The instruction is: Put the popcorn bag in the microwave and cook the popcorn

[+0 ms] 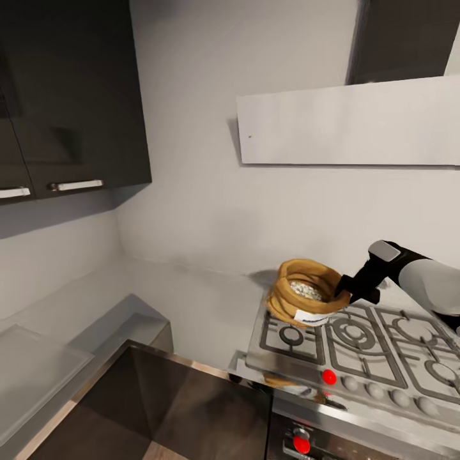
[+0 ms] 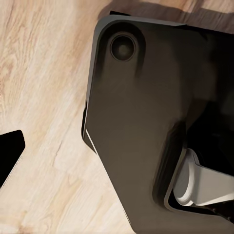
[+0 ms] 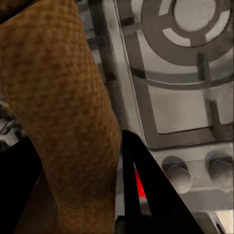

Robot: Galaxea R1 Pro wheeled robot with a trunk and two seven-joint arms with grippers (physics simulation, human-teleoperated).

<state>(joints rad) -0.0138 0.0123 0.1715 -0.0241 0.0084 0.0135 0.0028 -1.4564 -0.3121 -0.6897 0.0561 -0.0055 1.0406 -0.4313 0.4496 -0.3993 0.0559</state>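
The popcorn bag (image 1: 300, 305) is a tan sack with a rolled rim and a white label. It tilts over the back-left corner of the gas hob (image 1: 383, 345). Whitish popcorn (image 1: 306, 291) fills its mouth. My right gripper (image 1: 342, 292) is shut on the rim's right side. In the right wrist view the woven bag wall (image 3: 63, 112) sits between the dark fingers (image 3: 146, 185), with the hob grates (image 3: 180, 73) below. I cannot tell whether the bag touches the hob. One left finger (image 2: 9, 156) shows at the edge of the left wrist view. The microwave is out of view.
The pale grey countertop (image 1: 191, 300) runs left of the hob along the wall. Grey knobs (image 1: 328, 377) and a red one line the hob's front above the oven (image 1: 319, 441). Dark upper cabinets (image 1: 70, 96) and a range hood (image 1: 351, 121) hang overhead. Wooden floor (image 2: 44, 73) and my dark base (image 2: 141, 122) lie under the left arm.
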